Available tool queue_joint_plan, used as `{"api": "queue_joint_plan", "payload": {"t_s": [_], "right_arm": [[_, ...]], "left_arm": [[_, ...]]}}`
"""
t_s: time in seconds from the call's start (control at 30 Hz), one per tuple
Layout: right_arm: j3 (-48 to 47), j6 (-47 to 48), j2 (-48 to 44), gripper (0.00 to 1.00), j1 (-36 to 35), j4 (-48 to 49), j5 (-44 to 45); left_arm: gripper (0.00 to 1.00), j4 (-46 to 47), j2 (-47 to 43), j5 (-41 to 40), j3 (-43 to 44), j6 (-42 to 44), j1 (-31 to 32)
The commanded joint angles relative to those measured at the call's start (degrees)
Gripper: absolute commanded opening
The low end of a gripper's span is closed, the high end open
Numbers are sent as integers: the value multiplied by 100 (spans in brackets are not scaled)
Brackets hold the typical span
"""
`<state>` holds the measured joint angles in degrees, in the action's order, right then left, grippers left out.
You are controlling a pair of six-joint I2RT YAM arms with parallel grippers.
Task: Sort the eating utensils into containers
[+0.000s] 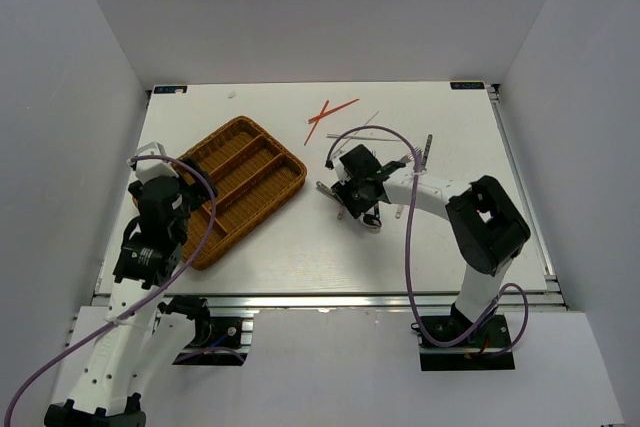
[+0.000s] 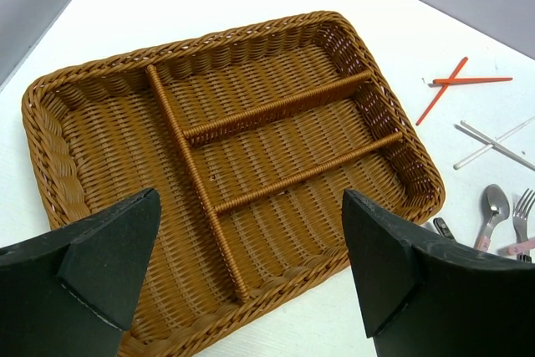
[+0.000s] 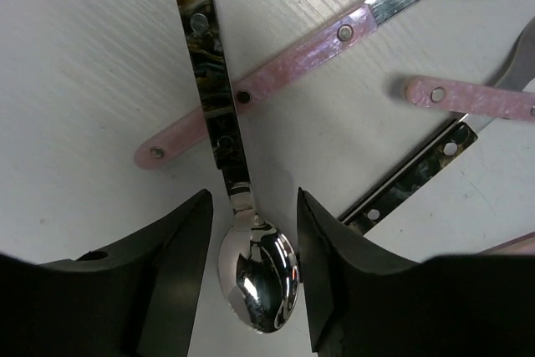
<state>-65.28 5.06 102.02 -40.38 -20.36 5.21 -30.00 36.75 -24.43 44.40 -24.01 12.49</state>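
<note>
My right gripper [image 3: 255, 198] is low over the white table, its jaws close on either side of the bowl of a small silver spoon [image 3: 259, 277] with a dark patterned handle. The right finger touches the bowl; a thin gap shows on the left. The spoon's handle lies across a pink-handled utensil [image 3: 276, 81]. In the top view this gripper [image 1: 358, 192] is right of the brown wicker tray [image 1: 297, 169]. My left gripper [image 2: 251, 198] hangs open above the tray's left side, holding nothing. The tray's compartments hold nothing.
Crossed red chopsticks [image 1: 330, 115] and pale silver chopsticks [image 2: 493, 144] lie behind the utensil pile. Another pink handle [image 3: 468, 98] and a dark patterned handle [image 3: 414, 177] lie right of the spoon. A dark-handled utensil [image 1: 426, 152] lies further right.
</note>
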Motion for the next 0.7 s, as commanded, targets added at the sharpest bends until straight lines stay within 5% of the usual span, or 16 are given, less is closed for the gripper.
{"api": "queue_joint_plan", "payload": {"t_s": [0.0,0.17,0.4,0.53,0.67], "right_arm": [[-135,425,99,50,-14,295,129],[41,698,318,40,-5,638,-20],[296,593,-48,0,-128,682,-301],[463,409,-726,0,-198,779,-469],[481,-144,-1464,0,-567,919,-846]], "left_arm": [[98,3,69,113,-28,28,-19],[98,20,86,175,-28,37,-27],[98,81,104,314,-19,28,-19],[98,327,375,1498,-37,-278,-19],[98,1546,780,4000,-510,-1559,174]]}}
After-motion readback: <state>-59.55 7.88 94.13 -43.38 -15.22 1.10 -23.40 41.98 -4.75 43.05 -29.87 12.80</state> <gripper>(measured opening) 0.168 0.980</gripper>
